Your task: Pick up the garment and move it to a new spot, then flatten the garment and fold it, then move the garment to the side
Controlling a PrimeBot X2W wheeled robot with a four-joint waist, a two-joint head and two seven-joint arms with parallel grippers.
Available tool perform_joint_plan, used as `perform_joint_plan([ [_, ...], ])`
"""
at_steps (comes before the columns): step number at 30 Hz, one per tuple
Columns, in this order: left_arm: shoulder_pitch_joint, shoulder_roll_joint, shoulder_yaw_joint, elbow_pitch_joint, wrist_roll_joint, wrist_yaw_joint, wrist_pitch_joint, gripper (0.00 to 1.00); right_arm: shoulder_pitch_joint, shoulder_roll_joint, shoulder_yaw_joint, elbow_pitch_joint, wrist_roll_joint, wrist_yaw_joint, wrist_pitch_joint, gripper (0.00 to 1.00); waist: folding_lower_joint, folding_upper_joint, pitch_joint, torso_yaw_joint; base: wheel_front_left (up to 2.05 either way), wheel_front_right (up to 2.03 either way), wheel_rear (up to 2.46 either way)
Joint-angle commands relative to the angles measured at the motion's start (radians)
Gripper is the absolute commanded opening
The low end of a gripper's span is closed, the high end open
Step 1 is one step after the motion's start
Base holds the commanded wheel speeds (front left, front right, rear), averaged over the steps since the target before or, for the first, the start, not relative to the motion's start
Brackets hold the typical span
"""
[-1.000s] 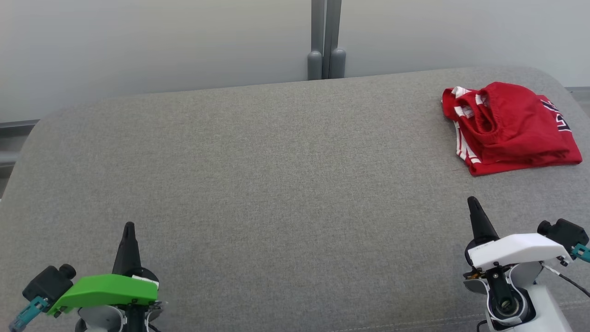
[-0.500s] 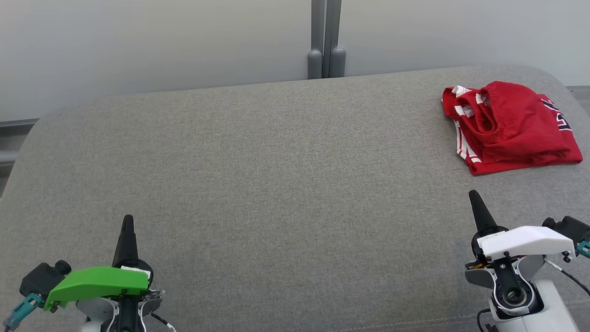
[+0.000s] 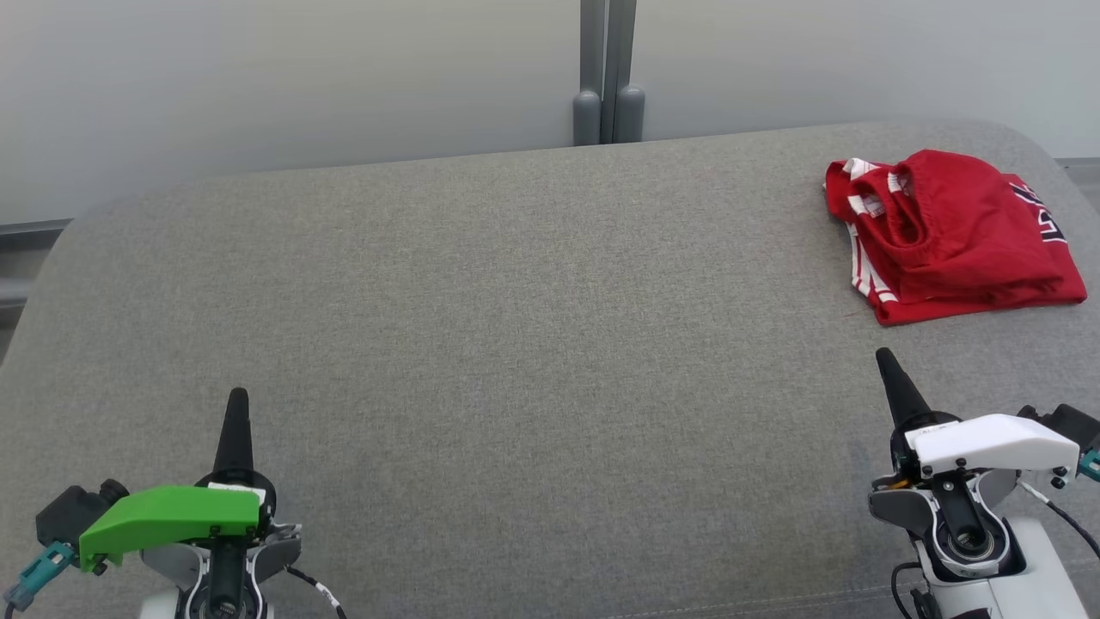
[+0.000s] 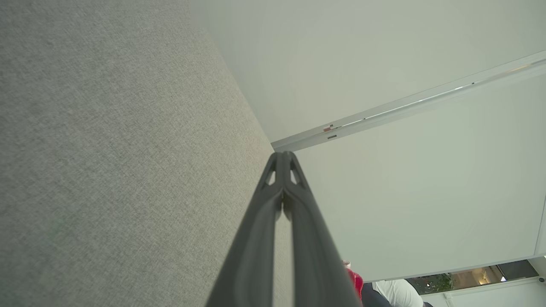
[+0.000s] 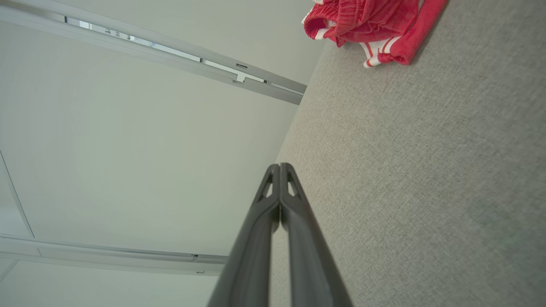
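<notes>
Three stages, and you look to have finished all of them. The red knit garment with white side stripes [image 3: 954, 236] lies folded in a compact stack at the far right of the grey woven-fabric surface [image 3: 516, 344], well apart from both arms. Your left gripper [image 3: 236, 413] and right gripper [image 3: 889, 378] sit near the front edge, fingers pressed together, holding nothing. Little seems left, bar perhaps tidying the rumpled top layer.

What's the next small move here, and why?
Probably just park both arms and finish: the garment lies folded at the far right of the grey surface, and the left hand and right hand are shut, empty and apart from it.
</notes>
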Motion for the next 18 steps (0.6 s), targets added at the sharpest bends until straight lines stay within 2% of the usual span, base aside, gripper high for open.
perform_joint_plan([
  [1, -0.025, 0.003, 0.004, -0.001, -0.013, -0.007, 0.002, 0.00, -0.021, -0.006, -0.005, -0.002, 0.017, 0.000, 0.005, 0.00, 0.0000, 0.0000, 0.000, 0.000, 0.00, 0.00, 0.00],
  [18, -0.057, 0.000, 0.016, 0.022, -0.172, -0.016, 0.037, 0.00, -0.045, -0.007, -0.026, 0.017, 0.168, 0.000, 0.052, 0.00, 0.0000, 0.0000, 0.004, 0.000, 0.00, 0.00, 0.00],
])
